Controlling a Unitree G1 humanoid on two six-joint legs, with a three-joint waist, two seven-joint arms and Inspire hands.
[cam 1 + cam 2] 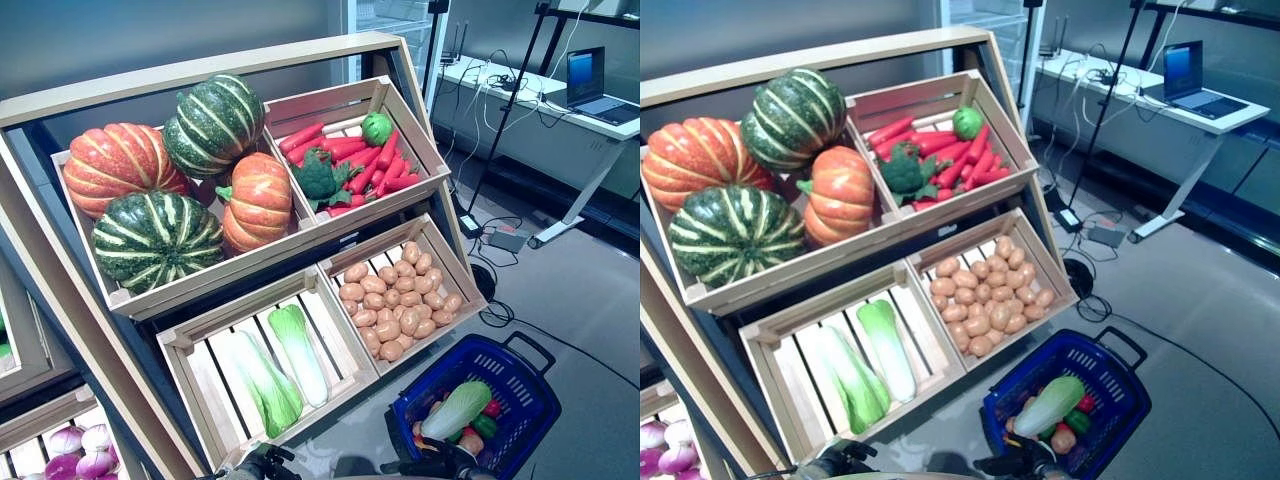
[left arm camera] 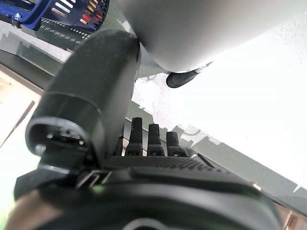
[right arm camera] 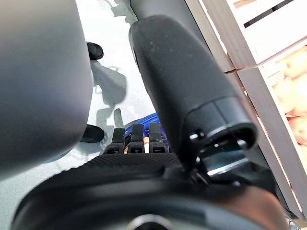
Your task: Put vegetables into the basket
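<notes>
A blue basket stands on the floor at the lower right, holding a napa cabbage and small red, green and orange pieces. Its corner also shows in the left wrist view. The slanted wooden shelf carries crates of pumpkins, red peppers with a broccoli, potatoes and two napa cabbages. My left hand and right hand hang low at the bottom edge. Both are empty with fingers straight.
Purple onions lie in a lower crate at the far left. A desk with a laptop, stands and floor cables sit behind the shelf on the right. Grey floor lies around the basket.
</notes>
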